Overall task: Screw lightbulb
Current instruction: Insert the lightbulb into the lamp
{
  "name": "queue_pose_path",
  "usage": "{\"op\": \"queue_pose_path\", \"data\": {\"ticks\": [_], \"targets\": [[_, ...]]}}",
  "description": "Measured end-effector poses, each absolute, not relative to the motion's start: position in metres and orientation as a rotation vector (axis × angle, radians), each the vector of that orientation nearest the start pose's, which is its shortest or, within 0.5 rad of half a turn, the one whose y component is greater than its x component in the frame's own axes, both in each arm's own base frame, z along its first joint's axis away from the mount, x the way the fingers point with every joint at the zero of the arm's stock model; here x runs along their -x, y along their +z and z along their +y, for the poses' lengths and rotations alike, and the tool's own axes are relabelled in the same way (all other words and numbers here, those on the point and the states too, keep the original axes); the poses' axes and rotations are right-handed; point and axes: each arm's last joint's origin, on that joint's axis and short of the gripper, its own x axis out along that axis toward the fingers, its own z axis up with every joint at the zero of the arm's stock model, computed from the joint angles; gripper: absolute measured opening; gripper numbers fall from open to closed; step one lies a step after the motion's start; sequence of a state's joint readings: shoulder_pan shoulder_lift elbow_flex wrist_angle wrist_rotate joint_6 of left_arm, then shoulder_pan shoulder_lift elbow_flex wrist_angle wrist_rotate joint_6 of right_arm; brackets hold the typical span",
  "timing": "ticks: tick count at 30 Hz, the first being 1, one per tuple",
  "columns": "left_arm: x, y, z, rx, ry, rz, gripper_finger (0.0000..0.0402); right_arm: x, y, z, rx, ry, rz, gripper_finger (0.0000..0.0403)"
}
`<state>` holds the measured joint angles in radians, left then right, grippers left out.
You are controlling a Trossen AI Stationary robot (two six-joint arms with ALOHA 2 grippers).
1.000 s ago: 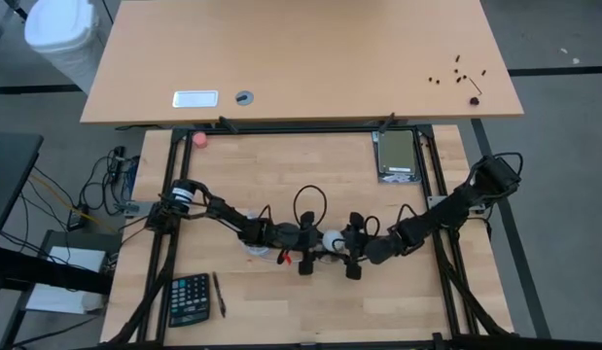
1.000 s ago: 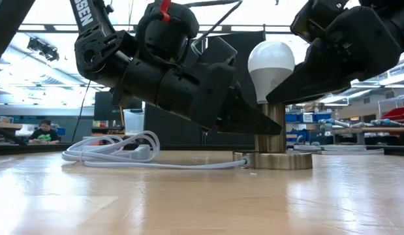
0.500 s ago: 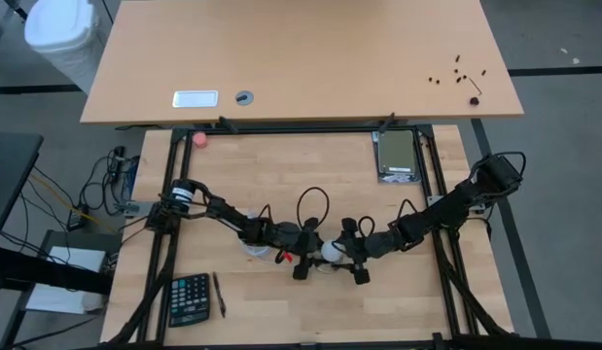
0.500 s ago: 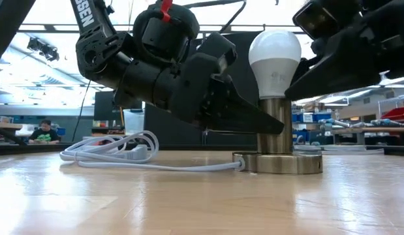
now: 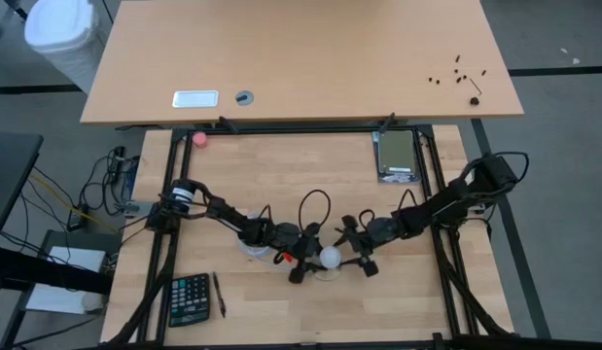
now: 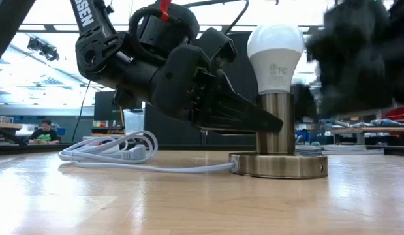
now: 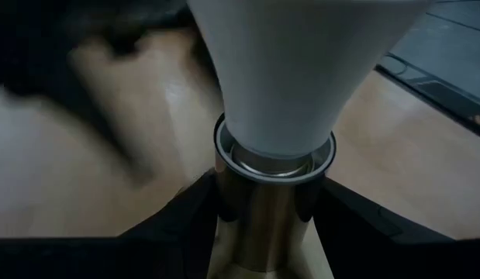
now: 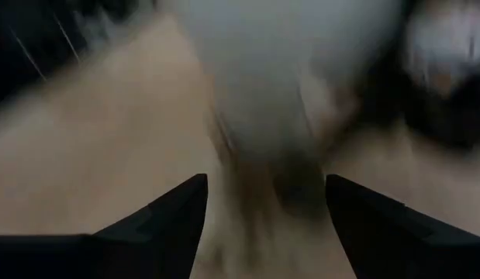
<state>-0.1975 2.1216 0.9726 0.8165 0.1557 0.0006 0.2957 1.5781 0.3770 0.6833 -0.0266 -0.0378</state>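
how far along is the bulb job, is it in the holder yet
Mostly there, it seems. The white pear-shaped lightbulb already stands upright in the brushed metal socket post on its round base, threads barely showing in the left wrist view. The left pincer braces the post from both sides. The right pincer stands open beside the bulb, not gripping. Final tightening may remain; full seating cannot be judged.

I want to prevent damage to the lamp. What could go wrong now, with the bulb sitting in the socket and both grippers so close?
1. The left gripper clamps the metal socket post; if it slips, the base may turn with the lightbulb.
2. The right gripper stands open beside the bulb and looks blurred, so probably moving; it might knock the bulb or close off-centre.
3. The white cord lies near the left arm and could catch on it.
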Motion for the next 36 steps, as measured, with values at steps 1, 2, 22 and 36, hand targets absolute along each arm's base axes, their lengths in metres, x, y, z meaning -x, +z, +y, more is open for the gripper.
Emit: {"op": "queue_pose_path", "data": {"ticks": [1,2,22,36], "targets": [[-0.395,0.098,-0.084,-0.007,-0.353,0.334,0.0198,-0.235,0.109,0.071,0.111,0.318,0.522,0.0272],[-0.395,0.098,-0.084,-0.007,-0.355,0.335,0.0198,-0.234,0.111,0.070,0.109,0.316,0.488,0.0272],[-0.396,0.099,-0.084,-0.009,-0.349,0.325,0.0198,-0.221,0.120,0.069,0.113,0.331,0.230,0.0272],[-0.396,0.099,-0.083,-0.003,-0.347,0.316,0.0198,-0.231,0.103,0.062,0.063,0.399,0.130,0.0267]]}}
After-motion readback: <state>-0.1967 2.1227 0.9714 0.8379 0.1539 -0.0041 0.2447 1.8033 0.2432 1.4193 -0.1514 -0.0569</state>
